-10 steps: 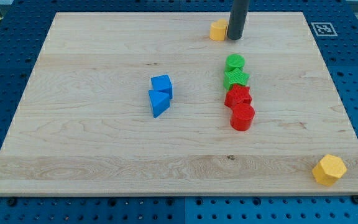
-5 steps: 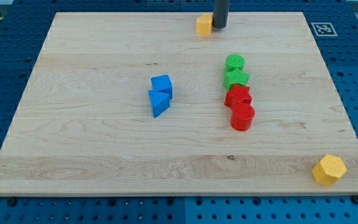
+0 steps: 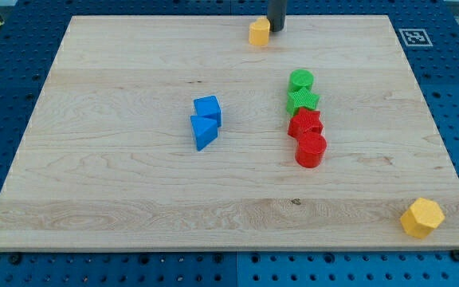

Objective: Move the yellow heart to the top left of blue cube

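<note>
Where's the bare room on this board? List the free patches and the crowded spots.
Free: the whole stretch at the view's left of the blue cube, and the wide strip along the view's bottom up to the yellow hexagon block. Crowded: the green-and-red column, green cylinder to red cylinder, and the view's top edge, where my tip meets the yellow heart.

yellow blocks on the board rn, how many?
2. The yellow heart sits at the view's top edge, just left of my tip. A yellow hexagonal block sits at the bottom-right corner. Nothing looks hidden.
</note>
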`<state>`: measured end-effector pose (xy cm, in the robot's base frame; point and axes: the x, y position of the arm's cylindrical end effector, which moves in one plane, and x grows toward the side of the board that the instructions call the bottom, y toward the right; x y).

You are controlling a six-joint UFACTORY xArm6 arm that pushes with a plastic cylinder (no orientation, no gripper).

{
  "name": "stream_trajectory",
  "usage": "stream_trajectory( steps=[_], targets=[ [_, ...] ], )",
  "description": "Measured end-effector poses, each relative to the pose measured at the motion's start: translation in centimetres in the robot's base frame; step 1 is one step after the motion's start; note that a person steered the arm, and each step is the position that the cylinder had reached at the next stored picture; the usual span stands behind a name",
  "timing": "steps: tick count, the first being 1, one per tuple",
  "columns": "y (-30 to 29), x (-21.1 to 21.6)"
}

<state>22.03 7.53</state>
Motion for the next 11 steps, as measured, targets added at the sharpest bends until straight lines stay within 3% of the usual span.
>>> stream_trajectory(
  steps=[2, 5, 11],
  targets=[
    [-1.1, 2.4],
    [-5.9, 2.6],
    [-9.1, 6.4]
  ],
)
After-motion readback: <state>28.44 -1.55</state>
